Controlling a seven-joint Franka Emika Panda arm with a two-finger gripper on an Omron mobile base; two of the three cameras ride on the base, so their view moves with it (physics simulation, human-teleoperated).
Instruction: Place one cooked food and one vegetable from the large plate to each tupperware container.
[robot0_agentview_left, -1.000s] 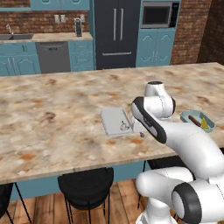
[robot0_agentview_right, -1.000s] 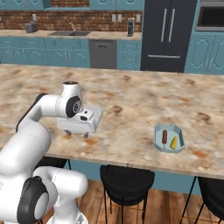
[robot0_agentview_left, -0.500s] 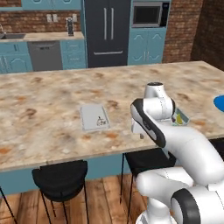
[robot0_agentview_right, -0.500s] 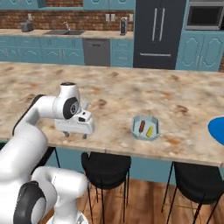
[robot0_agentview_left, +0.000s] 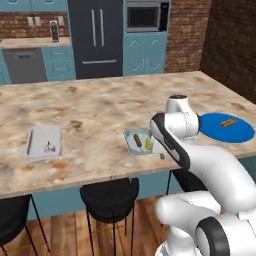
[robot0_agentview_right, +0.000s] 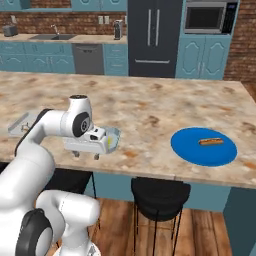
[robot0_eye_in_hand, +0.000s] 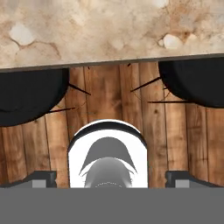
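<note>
Hand view looks past the wide-open gripper (robot0_eye_in_hand: 112, 177) at the marble counter (robot0_eye_in_hand: 109, 30) edge, stools and wood floor.

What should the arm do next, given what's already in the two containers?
Probably swing the open, empty gripper right toward the large plate and line up over the hot dog. The octagonal container already holds a sausage and a yellow piece, while the rectangular container shows just one small item, so it seemingly lacks a cooked food.
</note>
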